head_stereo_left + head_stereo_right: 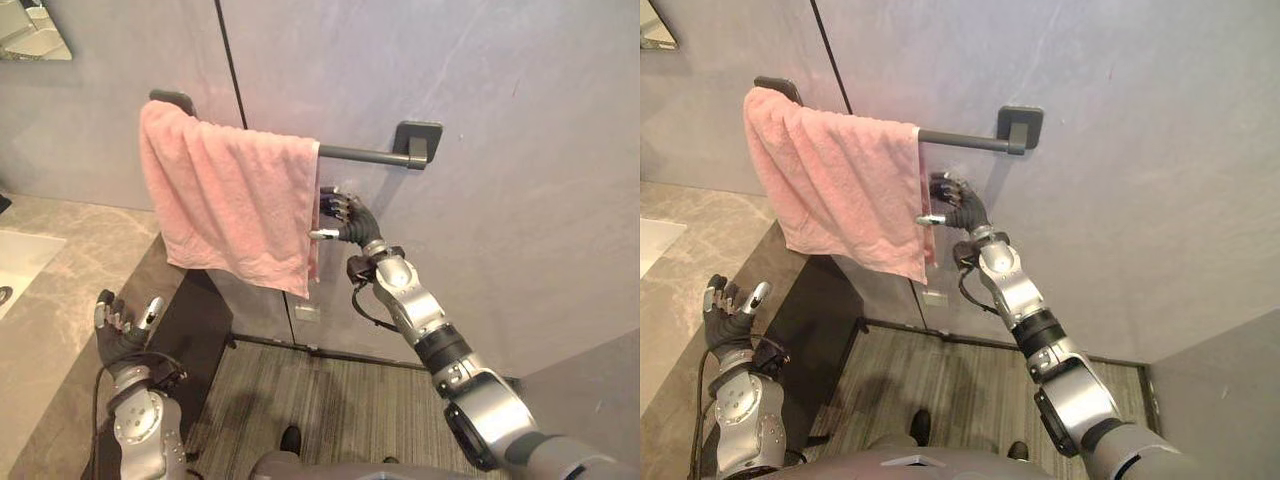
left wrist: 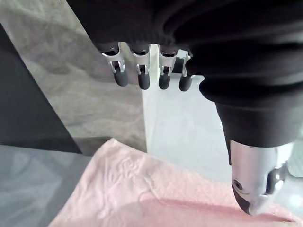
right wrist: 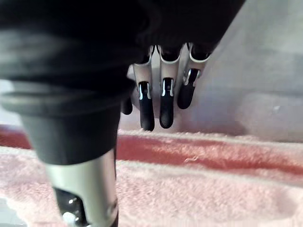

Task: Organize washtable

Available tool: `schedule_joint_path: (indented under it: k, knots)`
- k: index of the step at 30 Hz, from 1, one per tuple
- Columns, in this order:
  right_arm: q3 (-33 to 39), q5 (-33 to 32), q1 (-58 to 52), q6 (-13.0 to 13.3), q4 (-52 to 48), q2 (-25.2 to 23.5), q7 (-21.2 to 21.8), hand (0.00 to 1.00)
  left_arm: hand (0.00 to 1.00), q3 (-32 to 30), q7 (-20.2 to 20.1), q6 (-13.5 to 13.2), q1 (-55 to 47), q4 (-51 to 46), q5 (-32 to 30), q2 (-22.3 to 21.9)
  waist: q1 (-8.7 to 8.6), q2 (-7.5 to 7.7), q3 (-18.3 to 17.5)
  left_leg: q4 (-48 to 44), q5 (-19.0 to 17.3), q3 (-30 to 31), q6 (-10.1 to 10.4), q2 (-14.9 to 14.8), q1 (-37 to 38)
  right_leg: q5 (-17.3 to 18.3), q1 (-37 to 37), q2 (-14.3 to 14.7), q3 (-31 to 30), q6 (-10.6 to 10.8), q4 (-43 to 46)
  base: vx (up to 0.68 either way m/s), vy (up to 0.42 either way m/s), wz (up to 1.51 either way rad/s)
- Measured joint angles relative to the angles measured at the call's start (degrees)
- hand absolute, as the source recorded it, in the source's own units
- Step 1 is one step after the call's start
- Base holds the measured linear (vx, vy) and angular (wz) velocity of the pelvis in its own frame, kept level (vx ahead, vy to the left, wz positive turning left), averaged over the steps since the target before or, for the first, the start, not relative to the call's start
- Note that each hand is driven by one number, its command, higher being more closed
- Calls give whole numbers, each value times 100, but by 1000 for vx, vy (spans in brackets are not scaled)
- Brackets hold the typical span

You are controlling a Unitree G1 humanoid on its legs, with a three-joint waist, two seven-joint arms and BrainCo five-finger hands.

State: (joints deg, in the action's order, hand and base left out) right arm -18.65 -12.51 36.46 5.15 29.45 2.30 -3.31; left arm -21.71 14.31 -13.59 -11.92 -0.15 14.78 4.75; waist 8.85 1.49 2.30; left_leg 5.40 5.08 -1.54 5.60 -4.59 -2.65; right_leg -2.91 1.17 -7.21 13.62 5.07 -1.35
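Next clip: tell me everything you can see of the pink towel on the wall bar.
The pink towel looks like soft terry cloth. It is draped over the left part of the dark wall bar, reaching the left bracket and leaving the right stretch bare. It hangs doubled, with the back layer peeking out along the right edge, and its bottom edge slants lower towards the right. The right hand, fingers relaxed, is at the towel's right edge; whether it touches the cloth cannot be told.

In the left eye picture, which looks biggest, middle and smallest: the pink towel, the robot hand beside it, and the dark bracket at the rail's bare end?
1. pink towel, by far the largest.
2. right robot hand.
3. dark bracket, only slightly smaller than that hand, so these two are close.
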Motion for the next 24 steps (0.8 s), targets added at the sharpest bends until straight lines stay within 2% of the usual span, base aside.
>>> schedule_joint_path:
  k: [4,8,9,14,19,24]
  knots:
    - [-106,-59,90,-35,267,-25,6,0,0,169,6,-18,100,-20,0,78,117,-5,4,0,39,56,55,-82,-84,-18,48,83,46,-34,-9,-37,-28,6]
    - [-218,-222,153,-70,472,-54,21,0,0,243,18,-18,109,-67,0,85,121,-39,26,-1,66,104,91,-123,-114,-14,50,122,108,-56,-10,-14,-20,6]
    - [-266,-225,203,-91,495,-56,43,100,0,255,20,-18,126,-105,0,102,123,-41,31,-1,68,101,95,-136,-121,-15,53,134,108,-58,-11,0,0,0]
    - [-480,-444,319,-91,494,-60,134,100,0,264,45,-18,353,-168,0,313,132,-71,55,-2,69,38,103,-206,-119,-19,71,201,68,-98,-25,-4,-17,-4]
    - [-640,-449,320,-93,501,-55,213,100,0,264,106,-29,461,-284,-1,349,156,-141,130,-3,79,-65,122,-284,-105,-50,100,285,-41,-156,-69,-2,-27,-13]
    - [-648,-664,320,-93,519,-55,213,100,0,270,113,-29,530,-284,-1,359,162,-148,135,-5,76,-134,131,-347,-89,-71,88,356,-100,-187,-141,16,-32,-8]
